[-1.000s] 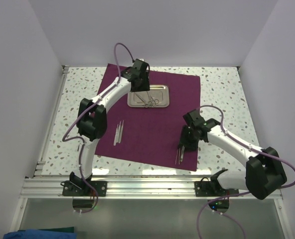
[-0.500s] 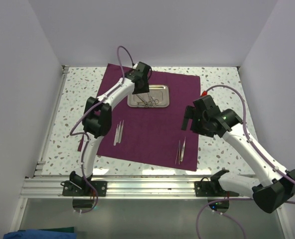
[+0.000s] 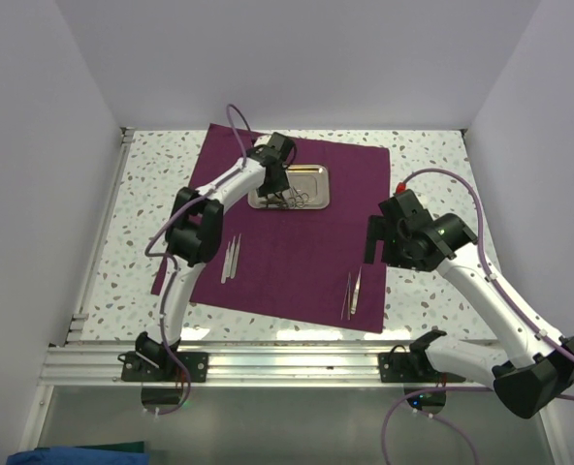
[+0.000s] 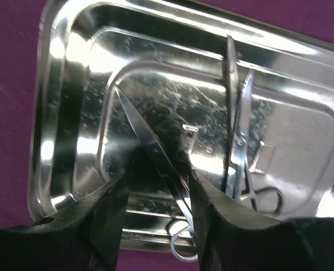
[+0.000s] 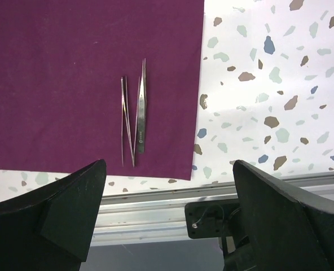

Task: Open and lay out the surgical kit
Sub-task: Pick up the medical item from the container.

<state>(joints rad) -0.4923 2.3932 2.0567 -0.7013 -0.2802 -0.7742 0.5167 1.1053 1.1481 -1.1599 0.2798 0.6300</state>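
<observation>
The dark purple cloth (image 3: pixel 297 247) lies spread flat on the table. The steel tray (image 3: pixel 311 174) sits on its far part. My left gripper (image 3: pixel 279 184) reaches down into the tray (image 4: pixel 71 113), its jaws partly open astride a scissor-like instrument (image 4: pixel 150 141). A gap shows at the left finger (image 4: pixel 108 220). A second ringed instrument (image 4: pixel 237 130) lies to the right in the tray. Tweezers (image 3: pixel 231 257) lie on the cloth's left side. More tweezers (image 3: pixel 351 294) (image 5: pixel 134 118) lie near its front right corner. My right gripper (image 3: pixel 372 240) (image 5: pixel 170 226) hangs wide open above them, holding nothing.
The speckled tabletop (image 5: pixel 268 84) shows to the right of the cloth's edge. An aluminium rail (image 3: pixel 287 363) (image 5: pixel 150 212) runs along the near table edge, with the arm bases bolted to it. White walls enclose the table on three sides.
My right gripper has opened, moved away from the tweezers on the cloth's front right and lifted back to the right. My left gripper has dipped lower into the tray.
</observation>
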